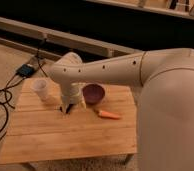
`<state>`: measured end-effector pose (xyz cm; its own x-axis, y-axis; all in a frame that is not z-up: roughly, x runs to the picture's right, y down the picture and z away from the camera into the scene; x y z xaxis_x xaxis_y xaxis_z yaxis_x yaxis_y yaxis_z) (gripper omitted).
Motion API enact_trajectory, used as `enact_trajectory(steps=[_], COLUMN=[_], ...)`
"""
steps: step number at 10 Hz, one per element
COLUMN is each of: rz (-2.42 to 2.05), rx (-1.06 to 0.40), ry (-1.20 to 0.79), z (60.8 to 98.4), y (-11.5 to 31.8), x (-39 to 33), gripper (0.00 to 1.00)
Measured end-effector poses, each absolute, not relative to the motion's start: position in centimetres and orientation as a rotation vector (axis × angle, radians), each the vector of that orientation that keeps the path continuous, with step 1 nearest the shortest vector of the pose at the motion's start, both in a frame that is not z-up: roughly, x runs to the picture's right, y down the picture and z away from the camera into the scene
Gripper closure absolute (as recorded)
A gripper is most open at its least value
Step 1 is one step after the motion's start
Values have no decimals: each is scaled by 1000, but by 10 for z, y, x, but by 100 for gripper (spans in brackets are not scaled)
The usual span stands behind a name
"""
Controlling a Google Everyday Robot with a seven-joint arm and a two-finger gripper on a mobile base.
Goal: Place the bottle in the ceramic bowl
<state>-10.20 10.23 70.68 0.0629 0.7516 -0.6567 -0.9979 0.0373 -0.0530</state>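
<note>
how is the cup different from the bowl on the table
The cup is translucent white; the ceramic bowl is dark maroon. The cup is tall and narrow; the ceramic bowl is shallow and wide. The cup stands left of the hand, which is well above the table, and the ceramic bowl right of it. Both sit upright on the wooden table.

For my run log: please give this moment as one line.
claw: open, well above table between cup and ceramic bowl | bottle: not seen
</note>
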Motion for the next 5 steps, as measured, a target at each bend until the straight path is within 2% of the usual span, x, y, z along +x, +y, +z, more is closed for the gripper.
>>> enact_trajectory(steps=[5], rz=[1423], rx=[-543], ry=[536], z=[777], y=[64], x=[-90], gripper=[35])
